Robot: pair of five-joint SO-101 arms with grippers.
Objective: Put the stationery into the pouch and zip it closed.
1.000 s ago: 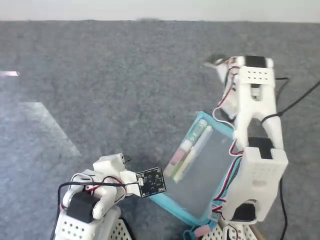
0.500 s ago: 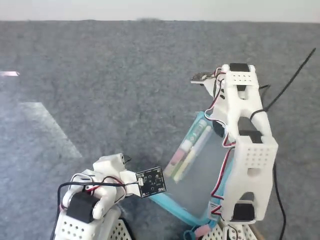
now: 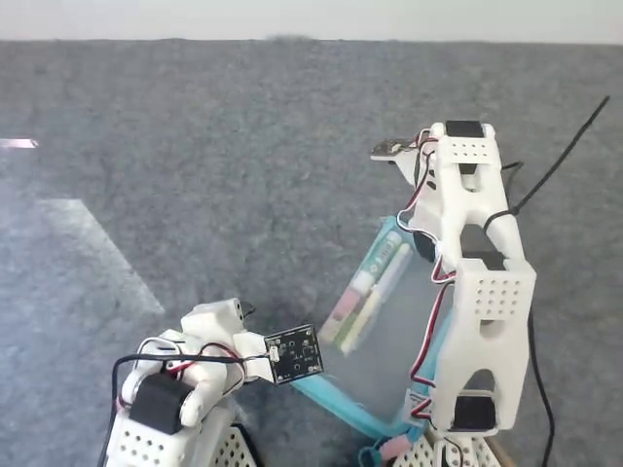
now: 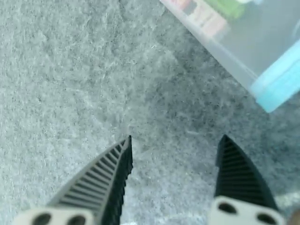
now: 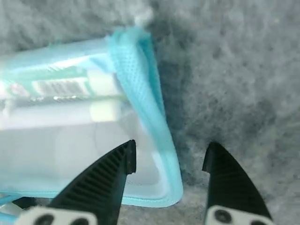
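Grey carpet (image 3: 195, 146); we log left gripper (image 4: 176, 139) and right gripper (image 5: 171, 147) both agape, empty, right astride the one pouch (image 5: 140, 84) edge

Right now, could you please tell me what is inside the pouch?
Through the clear side of the pouch, stationery pieces lie side by side along one edge. The right arm hides part of the pouch from above.

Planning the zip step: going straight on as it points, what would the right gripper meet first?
Probably the blue edge of the pouch, between the open jaws of the right gripper; depth unclear.
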